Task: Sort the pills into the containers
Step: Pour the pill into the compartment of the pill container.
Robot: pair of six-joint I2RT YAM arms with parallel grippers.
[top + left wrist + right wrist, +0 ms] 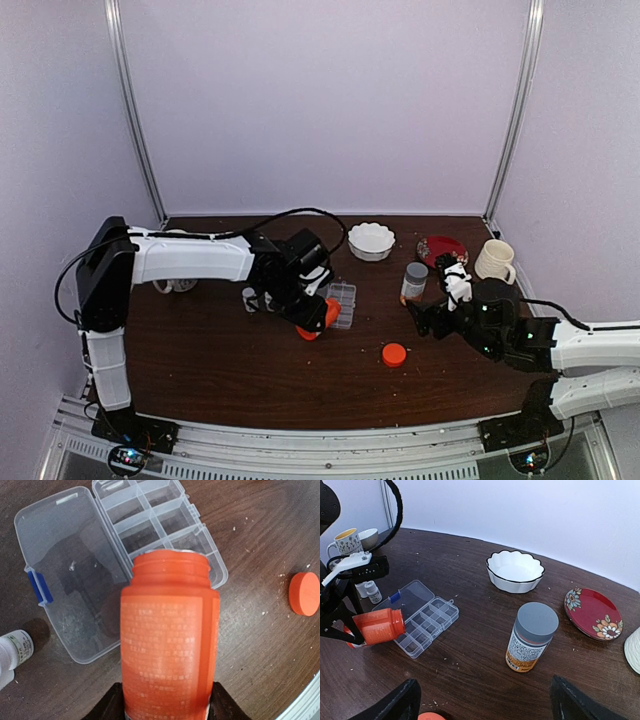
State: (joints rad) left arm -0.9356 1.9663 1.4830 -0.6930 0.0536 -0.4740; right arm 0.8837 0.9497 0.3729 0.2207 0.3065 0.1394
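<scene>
One box [155, 520], one orange bottle [170, 640], one cap [305, 594]. Two mugs [345, 542] [495, 260], two bowls [515, 572] [369, 537], one plate [592, 612], one grey-capped bottle [532, 637], one tiny white bottle [372, 592].

the pill box [75, 580] is clear, smooth, glossy plastic, the orange bottle [170, 640] a duller, matt frosted plastic, the table [260, 545] dark grained wood, and the white bowl [515, 586] and red plate [592, 612] shiny glazed ceramic.

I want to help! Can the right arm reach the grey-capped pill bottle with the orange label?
Probably yes: the open right gripper faces the upright grey-capped bottle, with nothing between them.
</scene>
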